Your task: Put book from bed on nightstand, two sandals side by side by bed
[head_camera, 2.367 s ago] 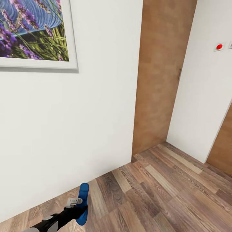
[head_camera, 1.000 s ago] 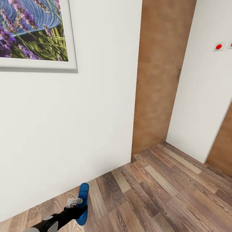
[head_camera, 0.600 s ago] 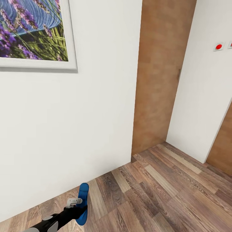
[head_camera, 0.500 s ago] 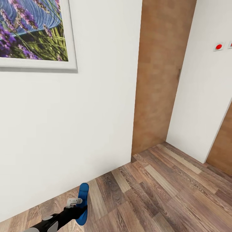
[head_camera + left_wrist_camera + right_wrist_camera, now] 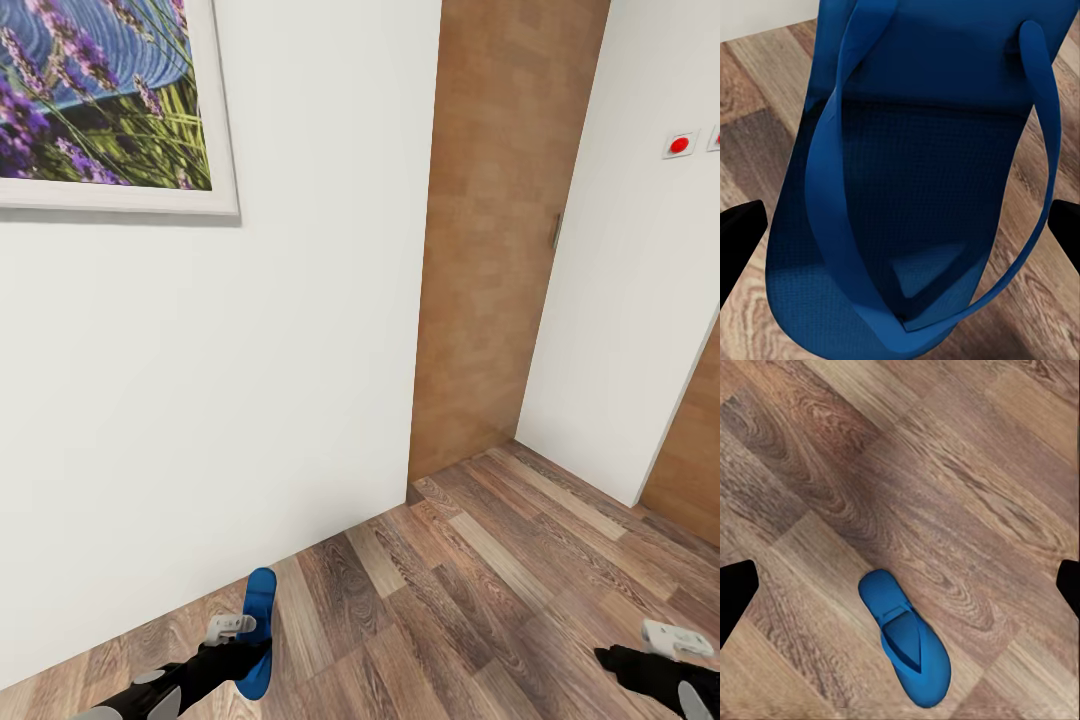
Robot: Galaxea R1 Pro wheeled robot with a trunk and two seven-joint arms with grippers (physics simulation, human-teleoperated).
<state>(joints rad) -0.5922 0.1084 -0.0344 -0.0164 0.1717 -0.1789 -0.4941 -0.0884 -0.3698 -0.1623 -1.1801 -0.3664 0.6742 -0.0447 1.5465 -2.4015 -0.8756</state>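
One blue sandal [image 5: 260, 608] hangs above the wood floor at the lower left of the head view, with my left gripper [image 5: 238, 628] shut on it. In the left wrist view this sandal [image 5: 907, 187] shows its sole and thong straps between the two dark fingers [image 5: 736, 240]. The second blue sandal [image 5: 904, 639] lies flat on the planks in the right wrist view, below and between the spread fingers [image 5: 735, 592]. My right gripper [image 5: 672, 640] stands open at the lower right of the head view, holding nothing. The bed, the book and the nightstand are out of view.
A white wall with the lavender-field picture [image 5: 105, 100] stands close ahead on the left. A brown wooden door [image 5: 495, 240] sits in a recess behind it. Another white wall with a red button [image 5: 680, 145] is at the right. Wood-plank floor [image 5: 480, 600] lies open between them.
My right gripper has come into the head view at the lower right. The left gripper and its sandal have not moved, and the camera has stayed still.
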